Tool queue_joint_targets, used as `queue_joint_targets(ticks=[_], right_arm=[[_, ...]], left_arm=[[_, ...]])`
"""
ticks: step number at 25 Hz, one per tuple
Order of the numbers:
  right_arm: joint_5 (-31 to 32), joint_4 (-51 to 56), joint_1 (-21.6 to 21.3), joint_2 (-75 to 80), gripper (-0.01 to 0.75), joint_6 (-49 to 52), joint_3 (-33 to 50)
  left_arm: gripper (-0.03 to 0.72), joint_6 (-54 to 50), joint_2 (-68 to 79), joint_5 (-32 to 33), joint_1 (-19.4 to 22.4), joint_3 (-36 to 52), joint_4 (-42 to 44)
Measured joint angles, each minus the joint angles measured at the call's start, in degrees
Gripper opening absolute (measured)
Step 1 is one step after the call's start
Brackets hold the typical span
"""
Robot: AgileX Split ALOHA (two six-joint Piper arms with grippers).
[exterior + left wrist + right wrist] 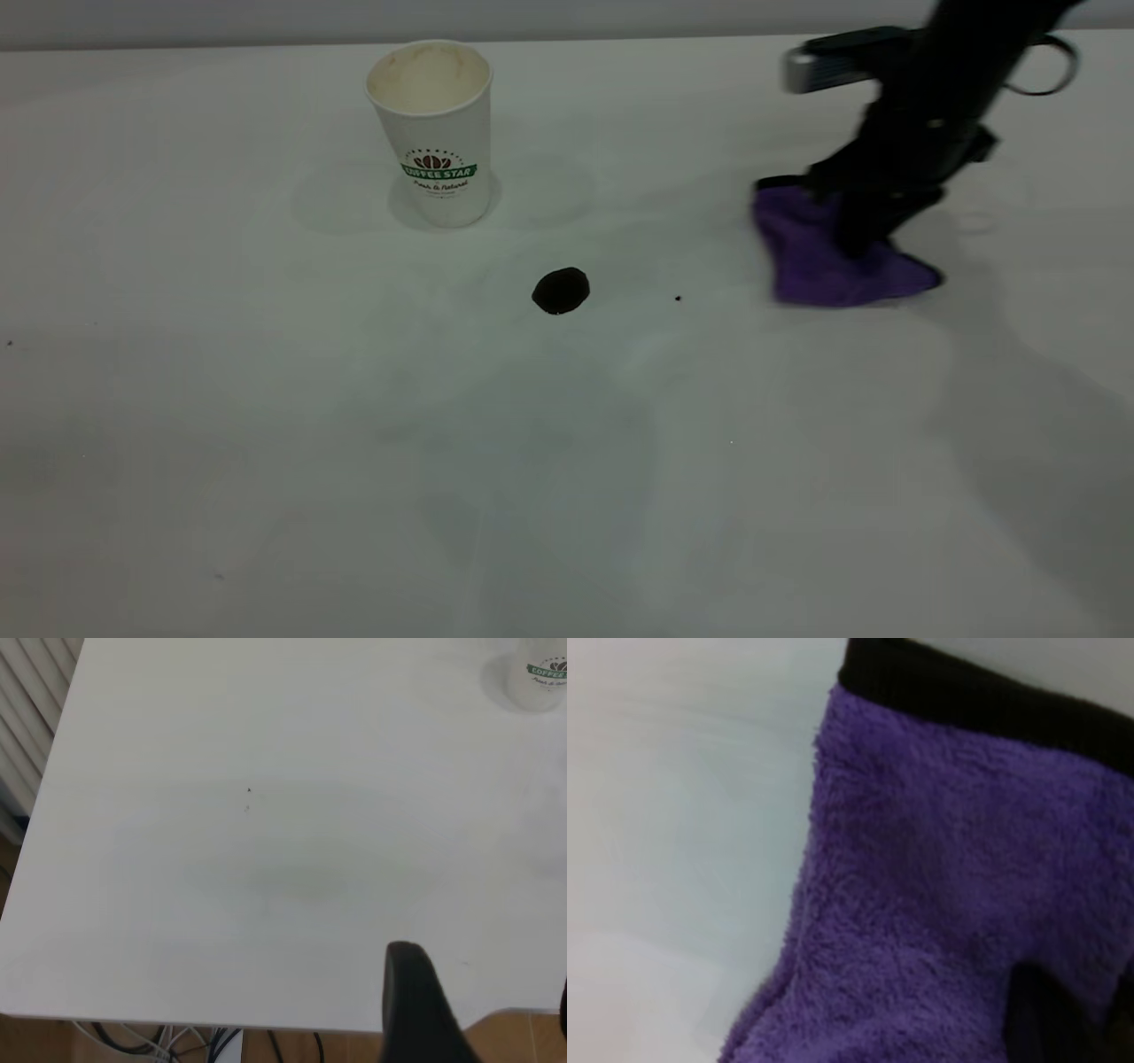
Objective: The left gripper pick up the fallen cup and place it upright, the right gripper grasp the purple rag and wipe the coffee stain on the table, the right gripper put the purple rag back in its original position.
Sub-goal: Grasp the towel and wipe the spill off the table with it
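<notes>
right pincer point(864, 232): its tips are sunk into the purple rag point(828, 257), pinched on it
purple rag: its middle is hidden behind the arm; the right wrist view cuts it off at the edges
left pincer point(416, 1005): only one dark finger and a sliver of the other show at the picture's edge
cup point(542, 673): cropped at the left wrist view's corner

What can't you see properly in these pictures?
- Right gripper: exterior view, its fingertips are buried in the purple rag, pinched on it.
- Left gripper: left wrist view, only one dark finger and a sliver of the other show, cut by the edges.
- Cup: left wrist view, cropped at the corner.
</notes>
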Motion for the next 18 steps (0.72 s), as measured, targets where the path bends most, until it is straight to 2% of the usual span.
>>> queue_joint_targets(ticks=[13,18], right_arm=[[3.5,1.9,21.2,2.7,0.050,8.4,-8.9],[3.1,2.1,27.1,2.7,0.050,10.4,-11.3]], left_arm=[[0.451,0.0,0.0,0.0,0.0,0.0,0.0],[0.451,0.0,0.0,0.0,0.0,0.0,0.0]])
